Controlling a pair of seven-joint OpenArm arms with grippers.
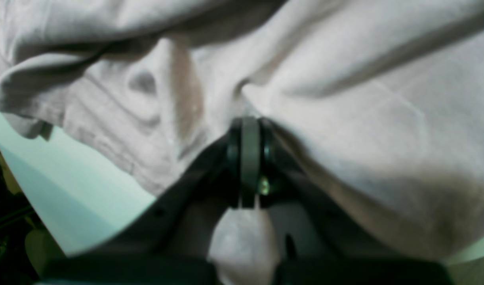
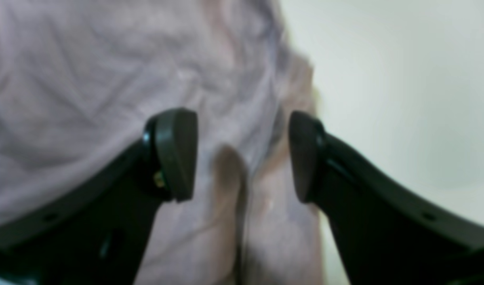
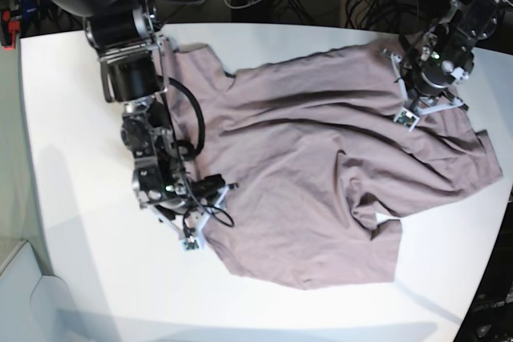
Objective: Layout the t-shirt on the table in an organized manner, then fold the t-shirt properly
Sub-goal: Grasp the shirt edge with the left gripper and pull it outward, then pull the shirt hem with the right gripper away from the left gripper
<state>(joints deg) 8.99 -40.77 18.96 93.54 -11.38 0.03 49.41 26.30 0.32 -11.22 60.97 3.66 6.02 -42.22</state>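
The left gripper (image 1: 250, 130) fills the near edge of its wrist view, fingers pressed together on a pinched ridge of the shirt (image 1: 345, 130), by the table's (image 3: 72, 198) far right corner in the base view. The right gripper (image 2: 242, 154) has its fingers (image 2: 176, 154) spread wide, one pad over cloth and the other over the cloth's border, with a small fold lying between them. The shirt (image 3: 321, 174) lies wrinkled across the table from the far edge toward the near right, part folded over near the right edge.
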